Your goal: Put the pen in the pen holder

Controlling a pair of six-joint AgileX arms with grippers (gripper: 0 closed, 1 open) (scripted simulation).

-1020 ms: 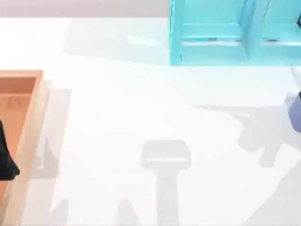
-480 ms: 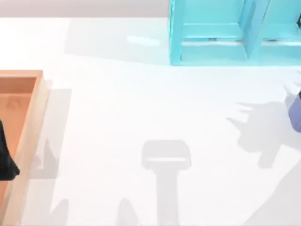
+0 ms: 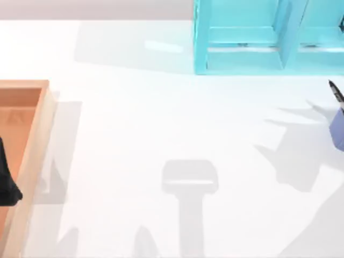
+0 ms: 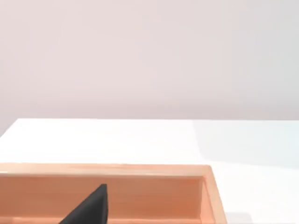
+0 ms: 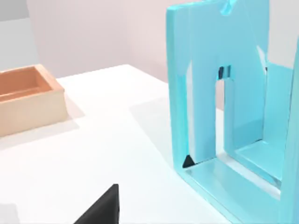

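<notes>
The pen (image 3: 335,92) shows as a slim black end slanting in at the top view's right edge, just behind the pen holder (image 3: 338,129). The holder is a periwinkle-blue container cut off by that same edge. What grips the pen lies beyond the edge. A dark part of my right gripper (image 5: 100,208) shows low in the right wrist view, above the white table. My left gripper (image 3: 6,180) hangs as a black shape over the wooden tray at the left, and a black part of it (image 4: 91,208) shows in the left wrist view.
A large cyan shelf unit (image 3: 252,37) stands at the back right and looms close in the right wrist view (image 5: 219,102). An orange-brown wooden tray (image 3: 32,140) lies along the left edge. White tabletop spreads between them, crossed by arm shadows.
The pen's black end has come into view at the right edge, behind the pen holder. The arm shadow at the right has shifted and changed shape. The left gripper has not moved.
</notes>
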